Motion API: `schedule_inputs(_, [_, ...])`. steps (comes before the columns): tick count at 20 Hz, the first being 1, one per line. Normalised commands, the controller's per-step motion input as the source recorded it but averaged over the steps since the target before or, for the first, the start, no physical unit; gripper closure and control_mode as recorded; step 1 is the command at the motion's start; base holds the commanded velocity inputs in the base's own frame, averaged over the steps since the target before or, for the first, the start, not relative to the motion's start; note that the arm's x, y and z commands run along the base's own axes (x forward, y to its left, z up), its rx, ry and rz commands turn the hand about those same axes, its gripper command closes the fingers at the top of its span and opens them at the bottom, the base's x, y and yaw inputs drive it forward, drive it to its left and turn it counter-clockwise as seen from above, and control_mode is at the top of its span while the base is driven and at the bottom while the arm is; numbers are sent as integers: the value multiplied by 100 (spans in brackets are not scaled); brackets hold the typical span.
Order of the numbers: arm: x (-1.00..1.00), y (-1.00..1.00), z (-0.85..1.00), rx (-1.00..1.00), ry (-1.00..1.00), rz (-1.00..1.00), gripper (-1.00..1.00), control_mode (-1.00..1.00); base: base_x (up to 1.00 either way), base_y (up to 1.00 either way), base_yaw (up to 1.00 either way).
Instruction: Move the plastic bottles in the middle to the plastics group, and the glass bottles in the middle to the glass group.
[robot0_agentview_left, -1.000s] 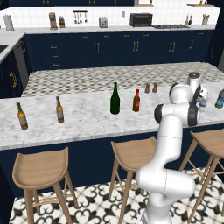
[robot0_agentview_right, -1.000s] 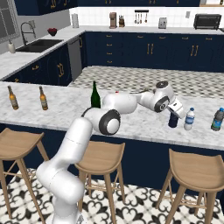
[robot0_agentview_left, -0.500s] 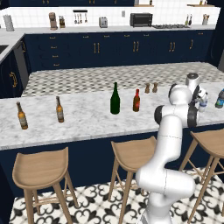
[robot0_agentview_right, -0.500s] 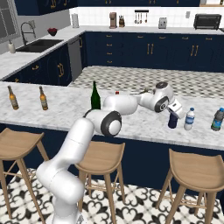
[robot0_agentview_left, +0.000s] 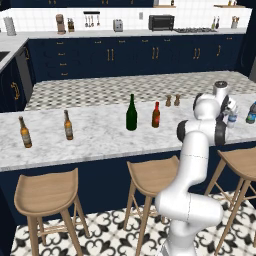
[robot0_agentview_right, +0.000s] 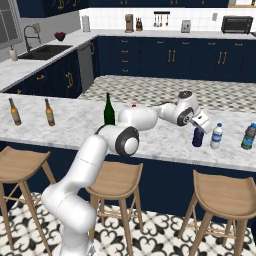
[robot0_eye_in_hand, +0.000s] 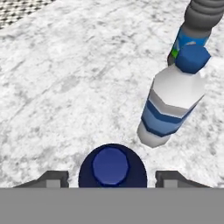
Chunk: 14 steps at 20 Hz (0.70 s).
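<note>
Since a second ago the arm has scarcely shifted, but the pincer has spread its jaws, and the navy-blue bottle now stands free between the two dark fingertips with bare marble showing on either side of it, so the grip is off and nothing is held. That squat bottle stands upright on the marble worktop, seen from above in the hand view as a dark round body with a blue cap. Just beside it stands the clear water bottle with its blue cap and blue-banded label, apart from the navy one, and behind that rises the dark teal bottle with a blue and green label. From the right base view the navy-blue bottle sits under the white hand, the water bottle next to it and the teal bottle near the edge of the picture. Well apart, in the middle of the worktop, the tall green wine bottle and the short reddish-brown bottle with a red top stand near each other, both upright. Far along to the other end the two amber beer bottles stand side by side, apart from one another
</note>
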Motion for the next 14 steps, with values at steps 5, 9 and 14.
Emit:
schedule_inputs(5, [-2, 0, 26, 0, 0, 0, -100, -100, 0, 0, 0])
schedule_inputs(9, [-16, 0, 49, 0, 0, 0, -100, -100, 0, 0, 0])
schedule_inputs(14, [-43, 19, 42, 0, 0, 0, -100, -100, 0, 0, 0])
